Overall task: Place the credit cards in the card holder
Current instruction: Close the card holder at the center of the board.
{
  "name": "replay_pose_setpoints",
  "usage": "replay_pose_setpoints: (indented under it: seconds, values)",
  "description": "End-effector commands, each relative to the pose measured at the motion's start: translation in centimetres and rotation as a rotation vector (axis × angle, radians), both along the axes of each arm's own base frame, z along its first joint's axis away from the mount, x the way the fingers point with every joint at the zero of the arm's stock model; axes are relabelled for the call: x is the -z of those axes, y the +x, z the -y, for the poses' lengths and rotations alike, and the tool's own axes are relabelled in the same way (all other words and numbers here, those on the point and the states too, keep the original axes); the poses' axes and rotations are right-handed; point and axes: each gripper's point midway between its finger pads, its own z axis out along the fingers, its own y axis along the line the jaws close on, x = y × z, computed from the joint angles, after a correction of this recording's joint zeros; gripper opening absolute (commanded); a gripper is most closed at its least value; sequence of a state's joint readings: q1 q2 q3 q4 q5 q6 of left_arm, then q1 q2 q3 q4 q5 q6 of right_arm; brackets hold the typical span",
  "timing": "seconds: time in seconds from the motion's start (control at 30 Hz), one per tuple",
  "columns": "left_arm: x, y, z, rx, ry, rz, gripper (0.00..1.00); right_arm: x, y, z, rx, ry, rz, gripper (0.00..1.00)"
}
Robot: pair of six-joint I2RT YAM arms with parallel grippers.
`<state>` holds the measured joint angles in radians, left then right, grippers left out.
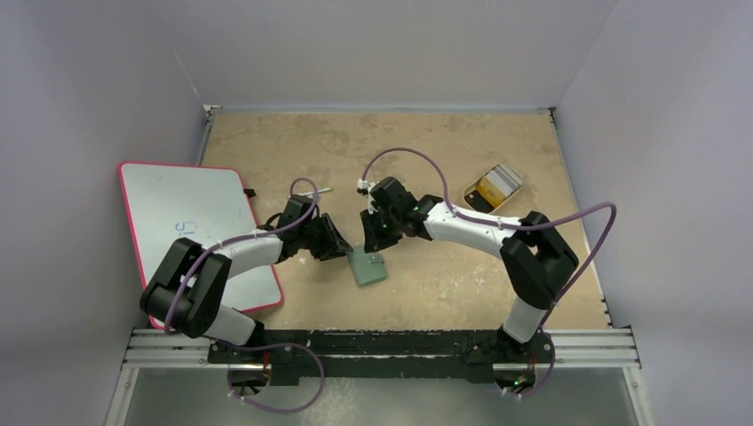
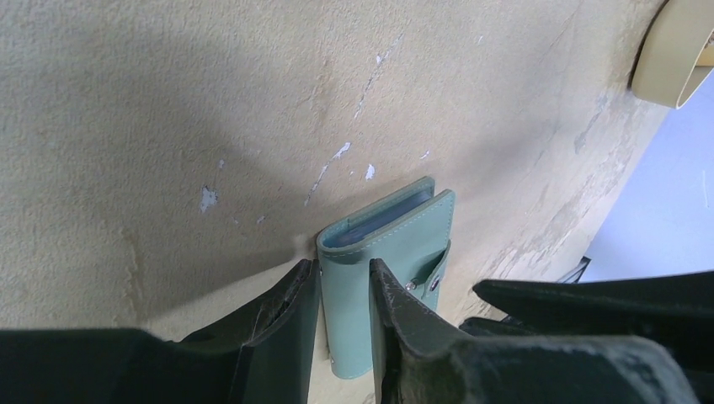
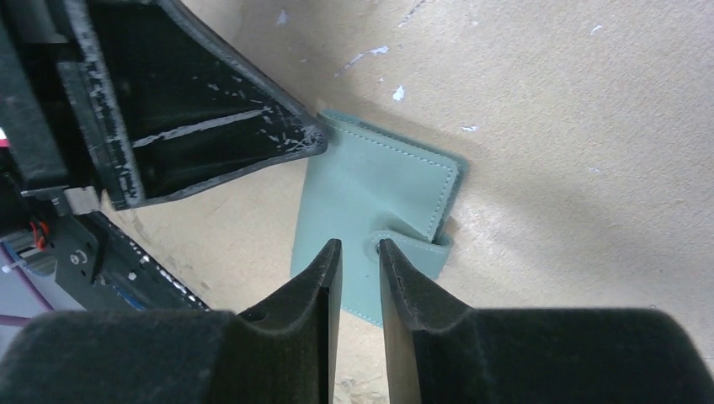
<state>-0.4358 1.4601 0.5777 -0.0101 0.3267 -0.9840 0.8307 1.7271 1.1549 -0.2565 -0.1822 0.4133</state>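
The grey-green card holder (image 1: 367, 265) lies folded shut and flat on the table between my two grippers; its snap tab (image 3: 404, 246) is fastened. My left gripper (image 1: 333, 241) is open at the holder's far-left corner, its fingers (image 2: 383, 290) straddling the spine edge of the holder (image 2: 396, 244). My right gripper (image 3: 357, 246) is narrowly open with nothing between its fingers, its tips just above the holder (image 3: 370, 185) beside the snap tab. The credit cards (image 1: 495, 185), yellow, white-grey and black, lie in the tan tray at the back right.
The tan rounded tray (image 1: 471, 201) also shows at the top right of the left wrist view (image 2: 665, 71). A white board with a pink rim (image 1: 191, 222) lies at the left under the left arm. The table's near rail (image 1: 382, 346) runs along the front.
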Motion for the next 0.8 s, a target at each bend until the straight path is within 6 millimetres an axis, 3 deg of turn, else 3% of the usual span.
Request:
replay_pose_setpoints:
  seconds: [0.0,0.17,0.4,0.77]
  values:
    - [-0.6,-0.1,0.4,0.018,-0.021,0.022,0.28,1.0,0.2,0.2,0.02,-0.007,-0.022,0.26]
    - [-0.8,-0.4,1.0,0.024,-0.026,0.024,0.3,2.4,-0.1,0.8,0.03,-0.043,-0.042,0.27]
    - [-2.7,0.1,2.3,0.028,-0.05,0.068,0.26,3.0,-0.2,0.9,0.028,-0.043,-0.041,0.27]
    - [-2.5,0.4,2.8,0.011,-0.064,0.071,0.19,2.4,-0.5,0.5,0.028,0.003,-0.047,0.22]
